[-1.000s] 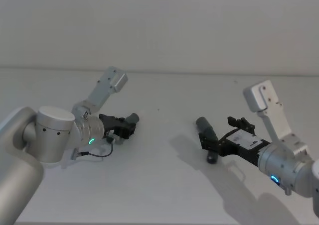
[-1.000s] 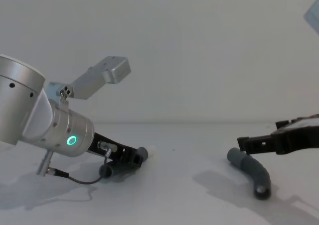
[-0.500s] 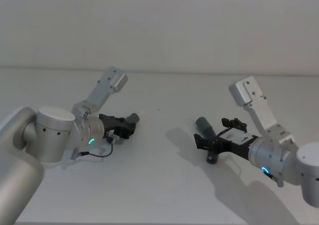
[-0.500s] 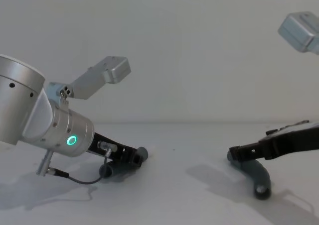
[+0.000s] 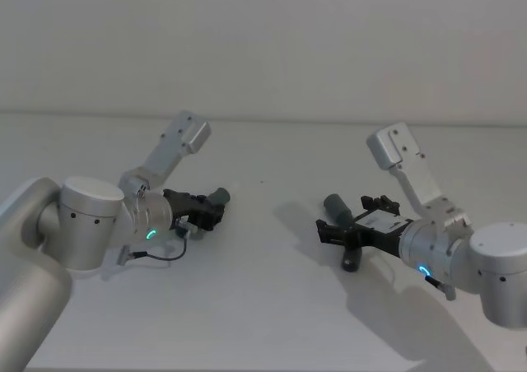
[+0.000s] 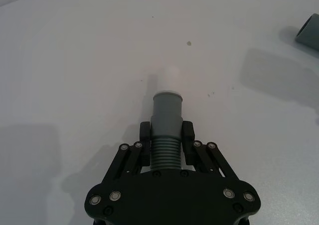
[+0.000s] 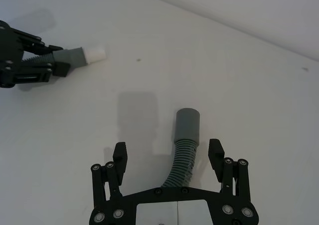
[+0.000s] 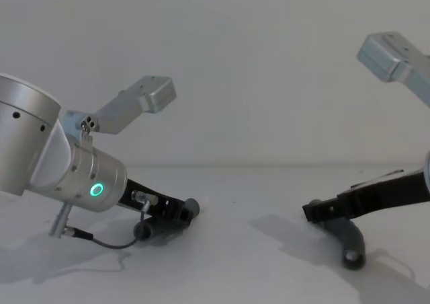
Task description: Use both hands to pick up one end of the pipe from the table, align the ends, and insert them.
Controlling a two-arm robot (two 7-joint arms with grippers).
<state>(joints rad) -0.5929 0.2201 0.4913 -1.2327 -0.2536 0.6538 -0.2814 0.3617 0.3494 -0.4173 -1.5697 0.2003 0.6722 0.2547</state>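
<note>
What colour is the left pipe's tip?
The tip is white, clearest in the right wrist view.

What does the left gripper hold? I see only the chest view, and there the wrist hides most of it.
Observer: The left gripper is shut on the ribbed middle of the plug pipe piece; its white plug tip points forward, away from the gripper.
Operator: Is the right gripper closed on the other piece?
Observer: No. The right gripper is open; its fingers stand on both sides of the cuff pipe piece, at its ribbed part, without touching it.
Operator: Where does its cuff point?
Observer: The smooth grey cuff points away from the right gripper.
</note>
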